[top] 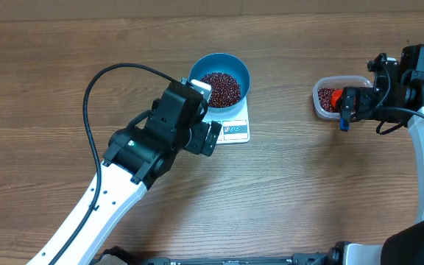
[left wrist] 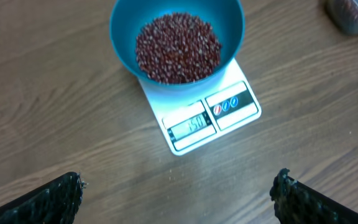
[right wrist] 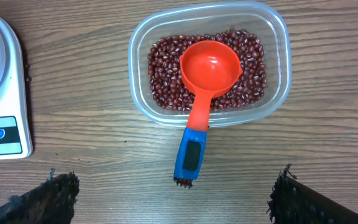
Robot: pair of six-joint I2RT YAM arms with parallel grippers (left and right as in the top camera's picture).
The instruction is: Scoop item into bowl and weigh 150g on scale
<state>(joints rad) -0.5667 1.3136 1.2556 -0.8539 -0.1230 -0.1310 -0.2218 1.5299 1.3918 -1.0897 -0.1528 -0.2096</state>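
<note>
Two grippers stand over a wooden table [top: 50,66] in the overhead view. The left gripper [top: 212,138] hovers just beside the display end of the white kitchen scale [top: 235,129], with its jaws spread and empty. On the scale sits the blue bowl [top: 195,70], holding a heap of dark red beans [top: 221,87]. Well apart, on the right arm's side, a clear plastic tub [top: 319,90] holds more beans and an orange scoop [top: 336,96]. The right gripper [top: 348,103] hangs at the tub's edge.

Left wrist view: the two fingertips [left wrist: 58,196] sit at opposite lower corners, wide apart, with only bare tabletop between them. Ahead lies the scale, its display [left wrist: 191,127] too blurred to read. The bowl rests on the scale's far half with the beans mounded inside.

Right wrist view: the fingertips [right wrist: 58,196] likewise stand wide and grip nothing. The tub lies ahead with beans spread across its floor. The scoop rests on them with its cup empty and facing up. Its blue-tipped handle passes over the tub's rim toward the gripper — the end is near the fingers but touches neither. A corner of the scale shows at the left edge.
</note>
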